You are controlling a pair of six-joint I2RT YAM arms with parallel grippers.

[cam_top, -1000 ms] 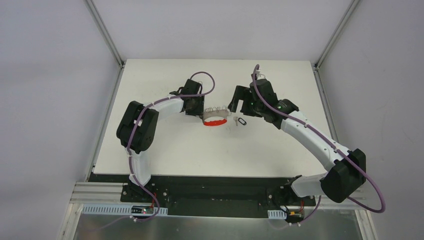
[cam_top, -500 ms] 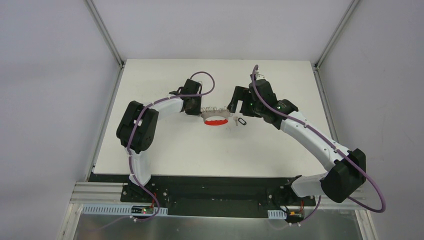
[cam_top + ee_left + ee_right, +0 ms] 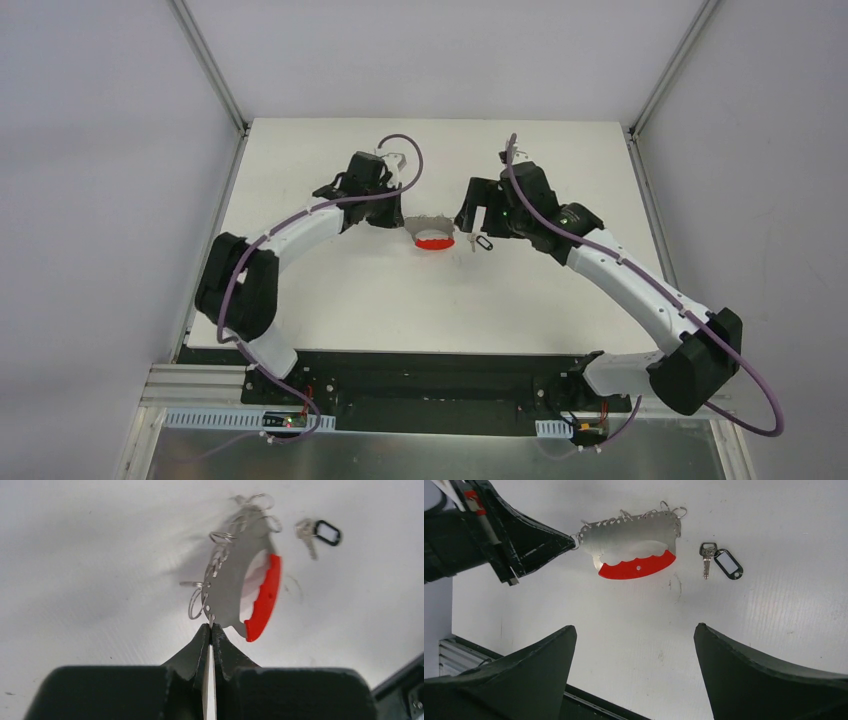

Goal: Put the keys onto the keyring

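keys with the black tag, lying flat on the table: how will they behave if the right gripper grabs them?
Probably hard to pinch: the keys lie flat on the table and are much smaller than the open right gripper. Likely floppy: the black tag seems joined only at the key heads, so it should dangle. Light, smooth metal, so they may skid if nudged.

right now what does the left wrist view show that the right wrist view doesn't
Left wrist only: the seam where the left pincer shuts on the end of the silver plate keyring with red crescent grip. Right wrist only: the right pincer, open and holding nothing. Both: that keyring, and the silver keys with black oval tag beside it.
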